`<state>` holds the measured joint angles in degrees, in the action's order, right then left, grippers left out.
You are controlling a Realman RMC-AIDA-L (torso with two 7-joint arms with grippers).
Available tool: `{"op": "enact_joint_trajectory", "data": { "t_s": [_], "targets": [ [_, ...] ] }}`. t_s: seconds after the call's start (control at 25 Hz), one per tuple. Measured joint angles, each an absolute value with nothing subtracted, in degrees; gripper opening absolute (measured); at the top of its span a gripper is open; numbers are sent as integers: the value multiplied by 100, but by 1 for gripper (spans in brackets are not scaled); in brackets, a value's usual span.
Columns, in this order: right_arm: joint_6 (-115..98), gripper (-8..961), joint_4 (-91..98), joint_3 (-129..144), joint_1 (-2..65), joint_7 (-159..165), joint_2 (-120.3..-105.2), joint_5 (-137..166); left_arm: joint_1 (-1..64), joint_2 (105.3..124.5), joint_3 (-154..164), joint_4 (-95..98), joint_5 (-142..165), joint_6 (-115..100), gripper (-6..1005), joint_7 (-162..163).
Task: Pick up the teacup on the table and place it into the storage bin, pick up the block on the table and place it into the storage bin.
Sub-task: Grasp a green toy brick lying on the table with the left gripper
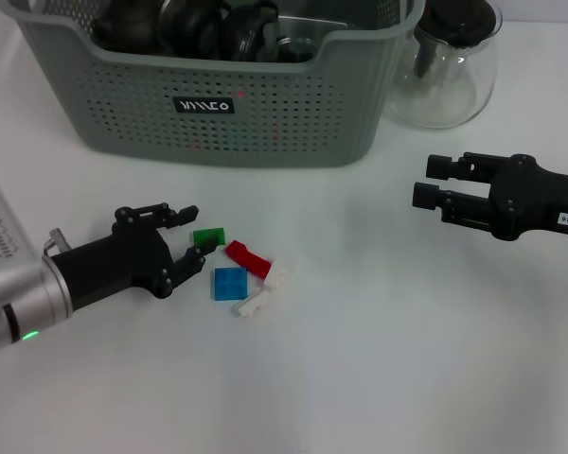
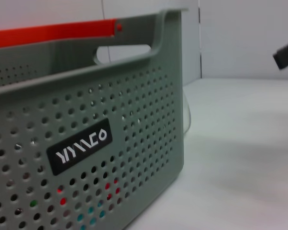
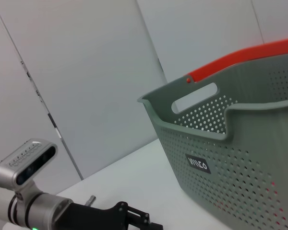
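The grey-green storage bin (image 1: 265, 123) stands at the back of the white table, with dark cup-like items (image 1: 208, 24) inside; no teacup shows on the table. Several small blocks lie in front of it: green (image 1: 209, 235), red (image 1: 247, 257), blue (image 1: 230, 283) and white (image 1: 275, 276). My left gripper (image 1: 191, 233) is low over the table and open, its fingertips right at the green block's left side. My right gripper (image 1: 424, 182) is open and empty, held to the right of the blocks. The bin's perforated wall and label fill the left wrist view (image 2: 81, 148).
A clear glass teapot (image 1: 450, 66) stands right of the bin. The bin has a red handle (image 3: 240, 57). A second white block (image 1: 251, 303) lies below the blue one. My left arm (image 3: 33, 206) shows in the right wrist view.
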<state>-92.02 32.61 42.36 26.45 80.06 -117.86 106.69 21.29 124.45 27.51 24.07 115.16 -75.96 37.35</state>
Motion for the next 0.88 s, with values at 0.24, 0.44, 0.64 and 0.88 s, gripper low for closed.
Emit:
{"op": "enact_joint_trajectory", "data": {
  "t_s": [0.24,0.44,0.64,0.88],
  "targets": [
    [-9202,583,3261,4236,2644,8009,-11786,10669,2282,12439,2772,2110,11579,-7171,440,3662],
    [-9202,583,3261,4236,2632,8014,-11786,10670,2329,12438,2772,2055,11575,-7012,436,3676],
    [-9202,583,3261,4229,2596,8016,-11782,10670,2361,12429,2780,1977,11633,-6913,442,3735],
    [-9202,583,3261,4227,2591,8016,-11777,10670,2255,12409,2787,2039,11651,-7258,449,3764]
  ]
}}
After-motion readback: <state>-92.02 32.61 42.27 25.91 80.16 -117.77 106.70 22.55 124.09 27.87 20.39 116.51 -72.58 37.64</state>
